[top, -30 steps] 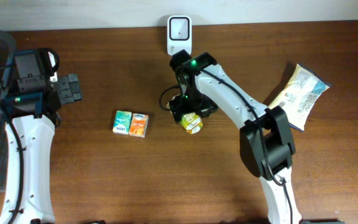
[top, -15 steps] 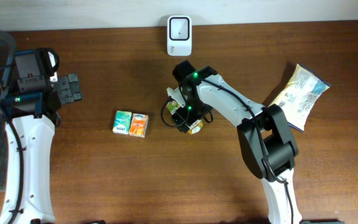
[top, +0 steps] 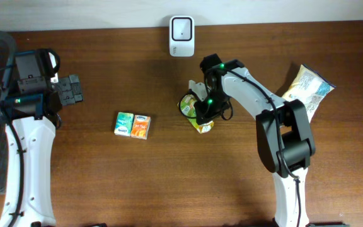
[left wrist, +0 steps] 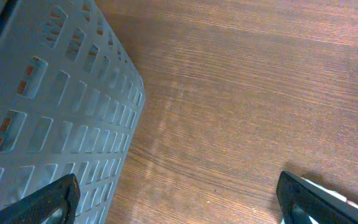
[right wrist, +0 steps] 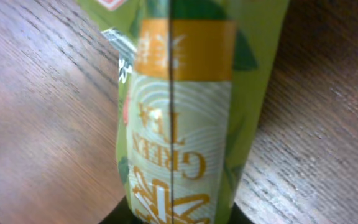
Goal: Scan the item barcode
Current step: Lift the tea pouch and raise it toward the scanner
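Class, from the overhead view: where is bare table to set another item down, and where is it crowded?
Free: the wide front strip below the two small boxes and green tea packet; also between the boxes and scanner. Crowded: around the right gripper at the packet.

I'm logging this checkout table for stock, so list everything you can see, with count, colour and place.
scanner: one, white, back edge, middle
green tea packet: one, green with an orange band, mid-table, in front of the scanner
teal pack: one, teal, towards the left arm's side
orange pack: one, orange, touching the teal pack
snack bag: one, white and yellow, right side
basket: one, grey, perforated, far left
table: one, brown wood
left arm: white; left pincer open beside the basket
right arm: white; right pincer at the tea packet, grip unclear
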Controlling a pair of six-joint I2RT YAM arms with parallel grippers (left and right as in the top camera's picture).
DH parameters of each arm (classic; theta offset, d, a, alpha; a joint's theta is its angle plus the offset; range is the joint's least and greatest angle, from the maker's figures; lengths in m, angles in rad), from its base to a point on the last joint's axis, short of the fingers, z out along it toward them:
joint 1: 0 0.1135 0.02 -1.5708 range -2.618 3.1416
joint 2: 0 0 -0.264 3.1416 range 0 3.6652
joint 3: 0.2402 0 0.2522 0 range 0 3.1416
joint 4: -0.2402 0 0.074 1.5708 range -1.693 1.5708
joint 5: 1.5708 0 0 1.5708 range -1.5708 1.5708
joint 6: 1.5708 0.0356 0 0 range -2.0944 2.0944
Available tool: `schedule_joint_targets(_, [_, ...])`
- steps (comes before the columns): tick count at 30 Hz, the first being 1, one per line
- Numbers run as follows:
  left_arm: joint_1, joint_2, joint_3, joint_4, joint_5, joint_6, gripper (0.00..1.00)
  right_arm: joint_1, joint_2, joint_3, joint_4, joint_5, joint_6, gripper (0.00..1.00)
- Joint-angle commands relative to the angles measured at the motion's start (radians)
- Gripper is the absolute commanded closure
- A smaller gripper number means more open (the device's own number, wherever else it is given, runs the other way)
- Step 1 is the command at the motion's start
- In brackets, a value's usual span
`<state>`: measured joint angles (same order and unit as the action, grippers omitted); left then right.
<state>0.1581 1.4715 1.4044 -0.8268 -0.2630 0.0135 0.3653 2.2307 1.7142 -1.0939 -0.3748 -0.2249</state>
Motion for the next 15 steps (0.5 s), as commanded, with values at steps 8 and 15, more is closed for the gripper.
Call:
schedule_joint_targets(8, [0.002,-0.018,0.005,0.001,-0.006,-0.01,0.01,-0.027,-0.014,0.087,-0.123,-0.35,0.021,0.96])
schedule_joint_targets(15, [0.002,-0.018,0.005,0.001,-0.006,-0.01,0.01,-0.099,-0.014,0.32,-0.328,-0.751,-0.094,0.96])
